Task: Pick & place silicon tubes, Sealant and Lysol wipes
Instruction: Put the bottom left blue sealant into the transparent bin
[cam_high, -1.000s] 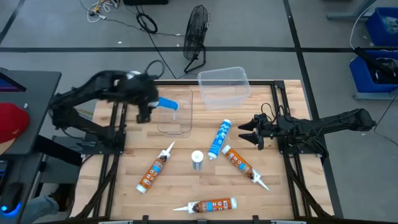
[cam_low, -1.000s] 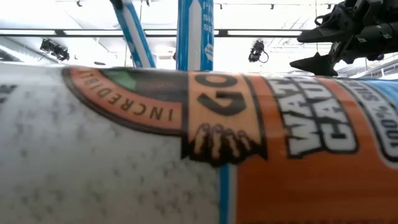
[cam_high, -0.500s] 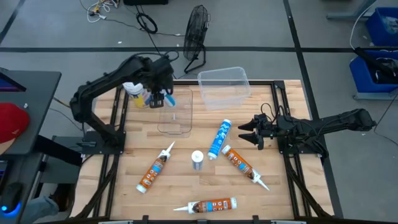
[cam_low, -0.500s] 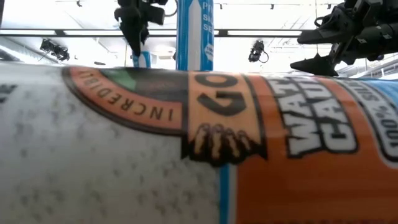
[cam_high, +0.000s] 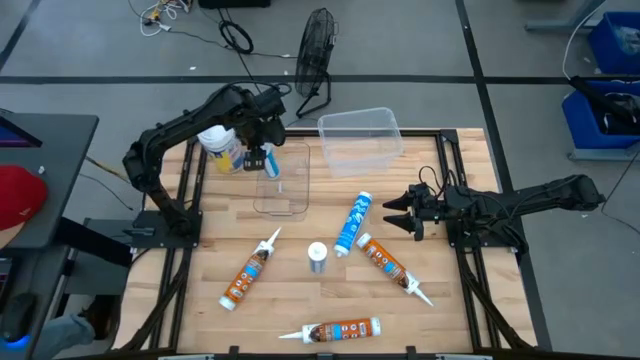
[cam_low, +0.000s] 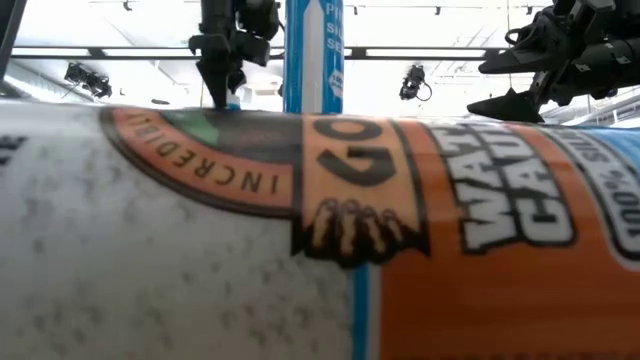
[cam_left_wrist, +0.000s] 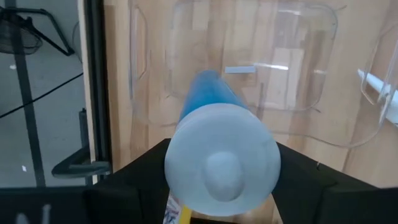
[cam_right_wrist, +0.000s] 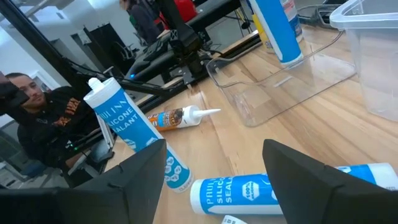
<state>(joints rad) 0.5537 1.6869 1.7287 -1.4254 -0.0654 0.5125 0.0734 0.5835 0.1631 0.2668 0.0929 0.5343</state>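
Lysol wipes (cam_high: 219, 147) stand at upper left of the high view, beside a clear tray (cam_high: 283, 180); left gripper (cam_high: 266, 160) clamps a blue-and-white sealant tube (cam_left_wrist: 217, 149) upright over that tray; right gripper (cam_high: 395, 214), centre-right, gapes empty; foreground orange tube (cam_low: 400, 240) reads "INCREDIBLY".

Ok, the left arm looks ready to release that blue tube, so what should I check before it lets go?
1. Left gripper shut on the tube: ok.
2. Tube above the shallow tray: ok.
3. Tube upright: ok, judging by the right wrist view.
4. Tube's lower end resting on the tray floor: cannot tell.
5. Right gripper open, well away from the tray: ok.
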